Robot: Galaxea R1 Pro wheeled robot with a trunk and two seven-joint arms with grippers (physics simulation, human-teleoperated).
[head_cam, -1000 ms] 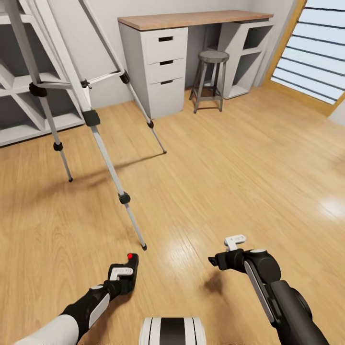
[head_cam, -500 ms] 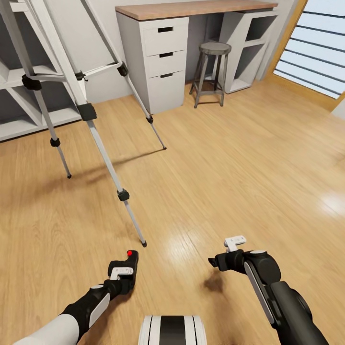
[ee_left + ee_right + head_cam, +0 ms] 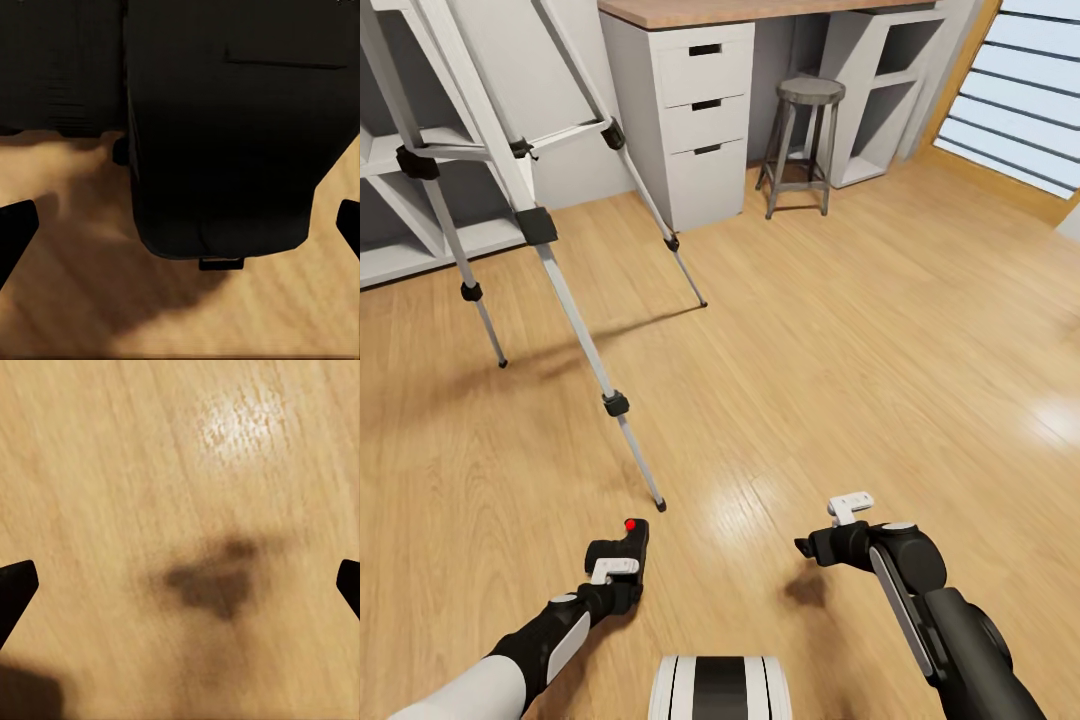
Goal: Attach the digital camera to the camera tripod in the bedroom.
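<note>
One digital camera (image 3: 628,548) in left gripper (image 3: 610,570), apparently red button up.

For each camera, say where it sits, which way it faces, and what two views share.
Head view: on the head, looking forward and down at the floor, camera tripod, desk drawers and stool; both arms show.
Left wrist view: near the left gripper, facing the digital camera over floor; fingertips show.
Right wrist view: near the right gripper, facing floor.
Shared: head and left wrist views both show the digital camera.
</note>
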